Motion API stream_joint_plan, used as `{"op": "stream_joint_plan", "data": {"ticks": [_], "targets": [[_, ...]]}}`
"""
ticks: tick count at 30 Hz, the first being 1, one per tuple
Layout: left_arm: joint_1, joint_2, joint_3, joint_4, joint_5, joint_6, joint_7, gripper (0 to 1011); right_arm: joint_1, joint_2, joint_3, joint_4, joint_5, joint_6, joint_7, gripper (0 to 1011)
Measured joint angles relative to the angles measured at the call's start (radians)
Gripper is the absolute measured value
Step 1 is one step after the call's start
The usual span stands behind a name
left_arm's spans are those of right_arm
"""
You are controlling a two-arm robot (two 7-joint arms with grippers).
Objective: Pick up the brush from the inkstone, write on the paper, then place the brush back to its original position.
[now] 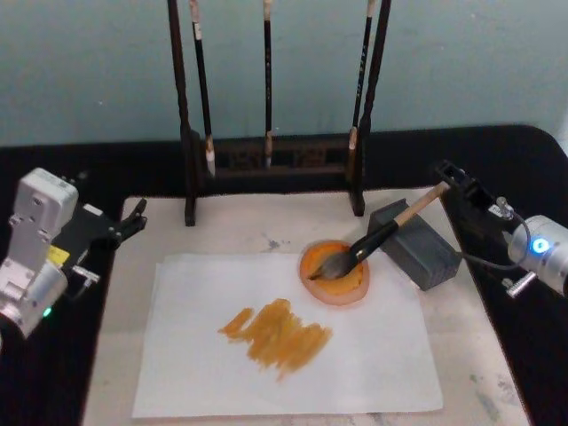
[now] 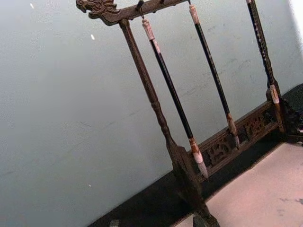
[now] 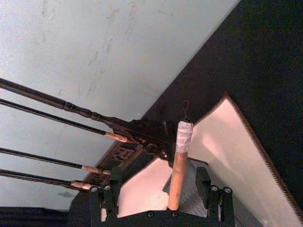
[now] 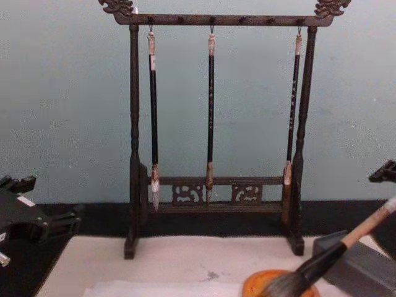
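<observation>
The brush [image 1: 382, 235] lies slanted, its grey bristles resting in the round orange inkstone [image 1: 351, 288] and its tan handle leaning across a dark grey block [image 1: 426, 253]. My right gripper [image 1: 446, 176] is at the handle's whitish end, open, with one finger on each side of the handle [image 3: 179, 165] and clear gaps between. The white paper [image 1: 373, 355] lies in front of the inkstone and carries orange-brown strokes [image 1: 277, 334]. Over the mat's left edge, my left gripper [image 1: 133, 217] stands open with nothing in it. In the chest view the brush [image 4: 346, 241] rises from the inkstone [image 4: 257, 286].
A dark wooden rack [image 1: 271, 160] with three thin hanging brushes stands at the back of the cream mat [image 1: 231, 231]. The mat lies on a black table top [image 1: 106, 164]; a pale blue-grey wall is behind it.
</observation>
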Motion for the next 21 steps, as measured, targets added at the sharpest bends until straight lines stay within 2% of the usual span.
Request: {"op": "stream_joint_plan", "data": {"ticks": [3,6,8,9,10,11,12,13,14,15,17,18,19,20,21], "targets": [[0.000,0.000,0.000,0.000,0.000,0.000,0.000,1010,-0.015,0.014,-0.005,-0.033,-0.013,-0.015,-0.021,1000],[0.000,0.000,0.000,0.000,0.000,0.000,0.000,1010,-0.035,0.037,-0.015,-0.084,-0.049,-0.046,-0.033,1000],[0.000,0.000,0.000,0.000,0.000,0.000,0.000,1010,-0.048,0.060,-0.027,-0.121,-0.093,-0.072,-0.033,1000],[0.000,0.000,0.000,0.000,0.000,0.000,0.000,1009,-0.054,0.080,-0.042,-0.147,-0.135,-0.090,-0.033,1000],[0.000,0.000,0.000,0.000,0.000,0.000,0.000,1010,-0.057,0.091,-0.052,-0.160,-0.157,-0.099,-0.033,1000],[0.000,0.000,0.000,0.000,0.000,0.000,0.000,1010,-0.059,0.112,-0.071,-0.182,-0.206,-0.116,-0.034,1000],[0.000,0.000,0.000,0.000,0.000,0.000,0.000,1010,-0.059,0.112,-0.071,-0.182,-0.206,-0.116,-0.034,1000],[0.000,0.000,0.000,0.000,0.000,0.000,0.000,1010,-0.060,0.134,-0.095,-0.205,-0.262,-0.133,-0.039,1000],[0.000,0.000,0.000,0.000,0.000,0.000,0.000,1010,-0.060,0.144,-0.105,-0.214,-0.285,-0.139,-0.041,1000],[0.000,0.000,0.000,0.000,0.000,0.000,0.000,1010,-0.059,0.158,-0.124,-0.228,-0.332,-0.150,-0.046,1000],[0.000,0.000,0.000,0.000,0.000,0.000,0.000,1010,-0.059,0.166,-0.137,-0.238,-0.376,-0.158,-0.048,1000],[0.000,0.000,0.000,0.000,0.000,0.000,0.000,1010,-0.058,0.175,-0.156,-0.248,-0.431,-0.169,-0.050,1000],[0.000,0.000,0.000,0.000,0.000,0.000,0.000,1010,-0.058,0.175,-0.156,-0.248,-0.431,-0.169,-0.050,1000],[0.000,0.000,0.000,0.000,0.000,0.000,0.000,1010,-0.057,0.180,-0.170,-0.252,-0.470,-0.177,-0.051,1000],[0.000,0.000,0.000,0.000,0.000,0.000,0.000,1010,-0.057,0.182,-0.176,-0.254,-0.491,-0.181,-0.050,1000]]}}
